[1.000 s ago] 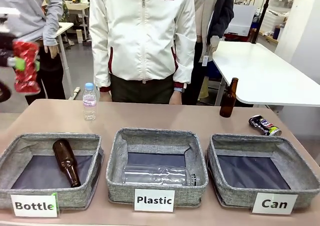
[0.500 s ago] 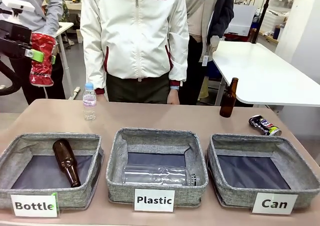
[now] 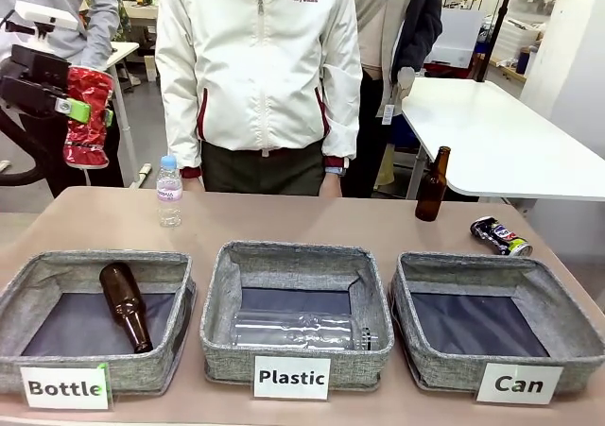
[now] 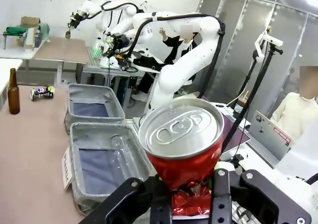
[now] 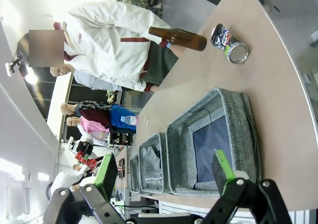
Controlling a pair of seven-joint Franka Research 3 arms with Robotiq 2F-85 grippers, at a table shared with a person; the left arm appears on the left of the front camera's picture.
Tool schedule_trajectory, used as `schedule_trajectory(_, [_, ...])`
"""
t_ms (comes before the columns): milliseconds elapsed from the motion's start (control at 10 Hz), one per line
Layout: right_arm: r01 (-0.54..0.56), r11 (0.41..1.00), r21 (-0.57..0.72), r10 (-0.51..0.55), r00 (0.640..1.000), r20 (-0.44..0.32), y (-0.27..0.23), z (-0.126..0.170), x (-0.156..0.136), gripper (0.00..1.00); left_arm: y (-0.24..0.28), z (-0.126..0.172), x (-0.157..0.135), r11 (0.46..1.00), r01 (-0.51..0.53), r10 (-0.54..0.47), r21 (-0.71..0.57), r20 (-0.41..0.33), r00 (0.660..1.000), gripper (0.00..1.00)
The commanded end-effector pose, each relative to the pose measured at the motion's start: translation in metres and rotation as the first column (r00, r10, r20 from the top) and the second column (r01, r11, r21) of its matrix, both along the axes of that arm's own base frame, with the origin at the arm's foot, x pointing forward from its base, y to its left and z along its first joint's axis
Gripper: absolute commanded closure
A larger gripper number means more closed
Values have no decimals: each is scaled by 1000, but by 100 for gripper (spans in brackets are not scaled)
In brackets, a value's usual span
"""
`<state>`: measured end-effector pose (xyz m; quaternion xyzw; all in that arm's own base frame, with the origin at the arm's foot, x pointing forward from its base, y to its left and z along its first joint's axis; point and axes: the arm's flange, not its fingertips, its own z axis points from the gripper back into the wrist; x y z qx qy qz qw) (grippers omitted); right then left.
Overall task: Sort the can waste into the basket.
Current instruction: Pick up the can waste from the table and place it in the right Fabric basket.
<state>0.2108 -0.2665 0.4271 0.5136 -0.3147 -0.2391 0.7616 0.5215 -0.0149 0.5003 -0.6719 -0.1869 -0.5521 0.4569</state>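
Note:
A crushed red can (image 3: 88, 119) hangs high over the table's far left edge, and my left gripper (image 3: 85, 112) is shut on its middle. In the left wrist view the can's silver lid (image 4: 181, 128) faces the camera above the left gripper (image 4: 186, 196). The dark blue-black can (image 3: 501, 236) lies on its side behind the grey basket (image 3: 473, 264) labelled "Can", at the right. That basket holds nothing. My right gripper (image 5: 166, 174) stands open above the table's near right, beside the Can basket (image 5: 233, 105), with the dark can (image 5: 228, 42) beyond it.
The "Bottle" basket (image 3: 57, 265) holds a brown bottle, and the "Plastic" basket (image 3: 293, 254) holds a clear one. A small plastic bottle (image 3: 169, 192) and a brown bottle (image 3: 432, 184) stand upright at the back. A person in a white jacket (image 3: 260, 67) stands at the far edge.
My left gripper has carried the red can to the right and slightly up. The person has shifted a little. The right gripper has stayed open.

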Motion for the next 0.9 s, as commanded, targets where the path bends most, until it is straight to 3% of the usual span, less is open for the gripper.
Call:
schedule_trajectory(0, [4, 1000, -1, -4, 999, 37, -2, 1, 2, 0, -38, -1, -23, 988, -152, 152, 27, 13, 988, 73])
schedule_trajectory(100, [4, 1000, -1, -4, 999, 37, -2, 1, 2, 0, -100, 2, -62, 985, -172, 172, -9, 103, 980, 73])
schedule_trajectory(200, [4, 1000, -1, -4, 999, 37, -2, 1, 2, 0, -152, 4, -93, 972, -223, 215, 67, 119, 969, 73])
schedule_trajectory(400, [4, 1000, -1, -4, 999, 37, -2, 1, 2, 0, -231, 3, -142, 919, -300, 234, 256, 257, 938, 73])
schedule_trajectory(500, [4, 1000, -1, -4, 999, 37, -2, 1, 2, 0, -265, 12, -148, 876, -385, 279, 289, 347, 895, 73])
schedule_trajectory(800, [4, 1000, -1, -4, 999, 37, -2, 1, 2, 0, -414, 58, -102, 829, -356, 148, 431, 444, 884, 73])
